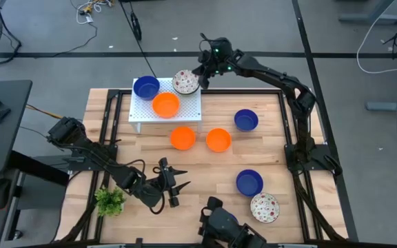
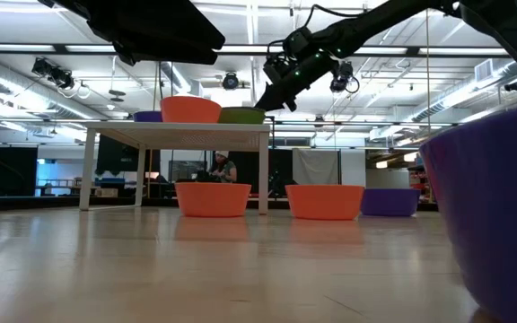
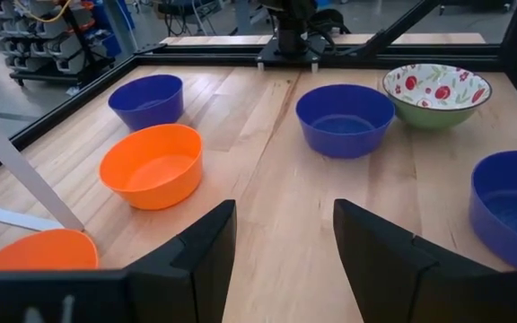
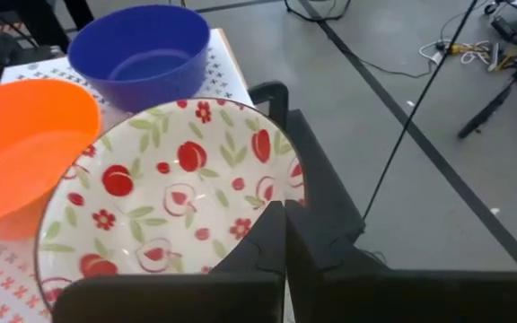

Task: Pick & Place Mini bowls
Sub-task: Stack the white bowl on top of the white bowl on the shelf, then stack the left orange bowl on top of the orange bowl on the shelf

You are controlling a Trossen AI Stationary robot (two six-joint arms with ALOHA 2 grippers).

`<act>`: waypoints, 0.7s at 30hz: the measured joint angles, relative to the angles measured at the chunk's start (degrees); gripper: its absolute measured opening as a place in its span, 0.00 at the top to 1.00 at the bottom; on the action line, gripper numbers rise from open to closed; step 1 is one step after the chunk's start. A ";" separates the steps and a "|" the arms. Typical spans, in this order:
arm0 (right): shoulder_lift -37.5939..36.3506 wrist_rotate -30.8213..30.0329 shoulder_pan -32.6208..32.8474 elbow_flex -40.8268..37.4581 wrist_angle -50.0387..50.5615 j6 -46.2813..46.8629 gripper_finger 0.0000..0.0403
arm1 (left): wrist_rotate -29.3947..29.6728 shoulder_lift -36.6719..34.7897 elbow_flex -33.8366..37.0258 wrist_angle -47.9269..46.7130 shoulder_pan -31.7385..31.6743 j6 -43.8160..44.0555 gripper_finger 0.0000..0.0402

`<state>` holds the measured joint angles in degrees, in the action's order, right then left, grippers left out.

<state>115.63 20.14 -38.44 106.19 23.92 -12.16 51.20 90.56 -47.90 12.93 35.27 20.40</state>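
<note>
Right tool (image 4: 281, 235) clenched empty near patterned bowl (image 4: 164, 193) rim over white rack (image 1: 140, 110), left tool (image 3: 284, 235) released, no legible writing.

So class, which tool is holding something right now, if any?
The right tool is shut but empty, near the rim of the patterned bowl, over the white rack. The left tool is open and holds nothing.

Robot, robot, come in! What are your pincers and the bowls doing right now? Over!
Right pincer shut and empty near patterned bowl at the white rack. Left pincer open, near the plant. Nothing blocking.
</note>
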 joint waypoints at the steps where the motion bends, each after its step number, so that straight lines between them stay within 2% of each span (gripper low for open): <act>1: 0.00 -0.04 0.00 0.00 0.21 -0.17 1.00 | 0.00 0.00 0.00 0.00 0.00 0.00 0.52; 11: -0.19 -1.66 0.00 -0.02 -0.12 -1.07 0.99 | 0.00 0.00 0.00 -0.02 0.00 0.02 0.52; 15: -2.59 -1.68 0.48 -0.09 -0.10 -3.31 0.99 | 0.00 0.00 0.00 -0.02 0.00 0.00 0.52; 21: -10.10 -2.08 5.54 -0.20 12.08 -10.43 1.00 | -0.02 0.00 0.00 -0.05 0.36 -0.04 0.52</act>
<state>105.53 18.07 -32.89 105.99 36.00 -22.59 51.18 90.56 -47.90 12.88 35.63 20.36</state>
